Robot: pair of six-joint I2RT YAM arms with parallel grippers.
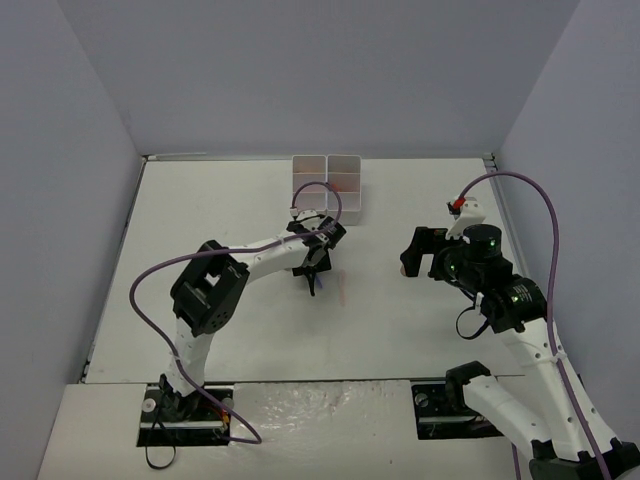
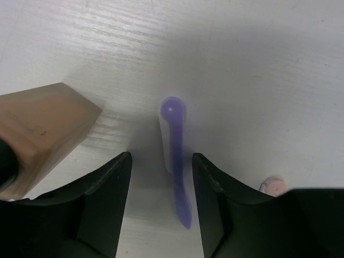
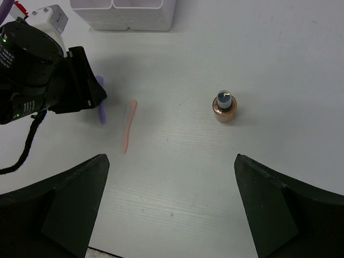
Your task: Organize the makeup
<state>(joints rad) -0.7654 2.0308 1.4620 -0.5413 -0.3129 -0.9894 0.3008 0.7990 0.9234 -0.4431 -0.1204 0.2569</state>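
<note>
Lying flat, the purple stick [image 2: 179,177] sits between the jaws of the left pincer [image 2: 161,157].

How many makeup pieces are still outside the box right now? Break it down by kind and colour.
Tan bottles: 2 (upright bottle; second bottle, seen only in the left wrist view)
Purple stick: 1
Pink stick: 1
Total: 4 outside the white box; some orange-red contents show inside it.

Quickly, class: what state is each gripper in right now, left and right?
Left gripper: open, straddling the purple stick, not yet gripping it.
Right gripper: open, holding nothing.
</note>
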